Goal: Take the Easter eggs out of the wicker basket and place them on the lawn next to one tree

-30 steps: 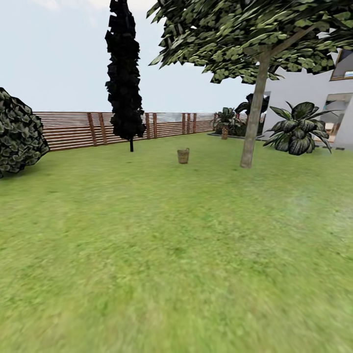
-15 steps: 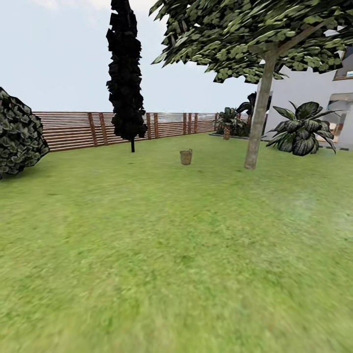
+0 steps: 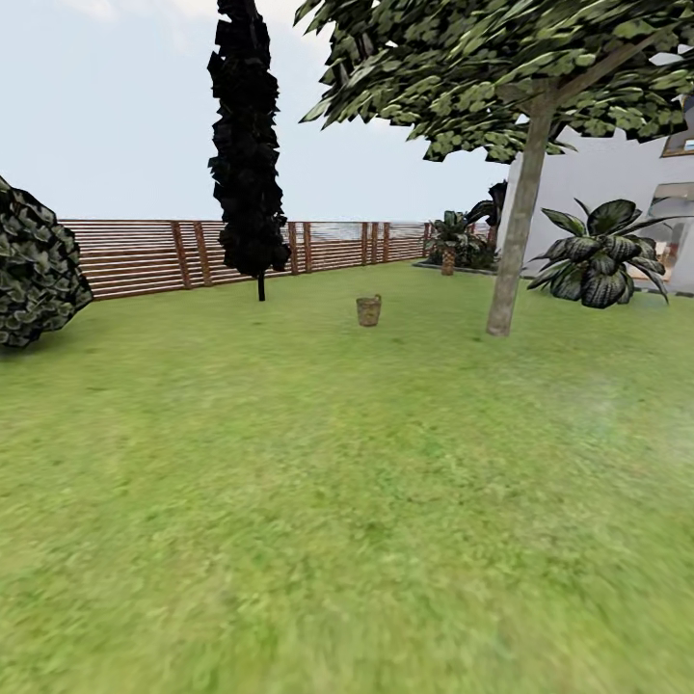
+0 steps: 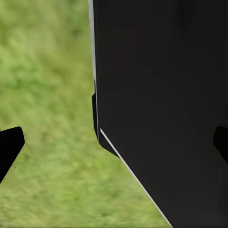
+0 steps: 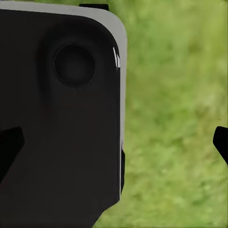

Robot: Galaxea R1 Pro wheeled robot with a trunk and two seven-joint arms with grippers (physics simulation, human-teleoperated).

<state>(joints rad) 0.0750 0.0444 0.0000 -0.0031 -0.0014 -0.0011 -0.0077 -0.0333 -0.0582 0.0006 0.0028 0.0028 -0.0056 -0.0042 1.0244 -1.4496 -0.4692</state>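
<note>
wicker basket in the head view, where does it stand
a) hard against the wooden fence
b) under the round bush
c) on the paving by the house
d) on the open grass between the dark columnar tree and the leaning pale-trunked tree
d: the wicker basket stands alone on the lawn, with the dark columnar tree to one side and the pale-trunked tree to the other, well short of the wooden fence.

Woven wicker basket (image 3: 368, 310), slatted wooden fence (image 3: 145, 255), matt grass lawn (image 3: 318, 482).

A glossy black body panel (image 5: 61, 118) with a pale rounded edge, a round recess, and black fingers (image 4: 9, 147).
</note>
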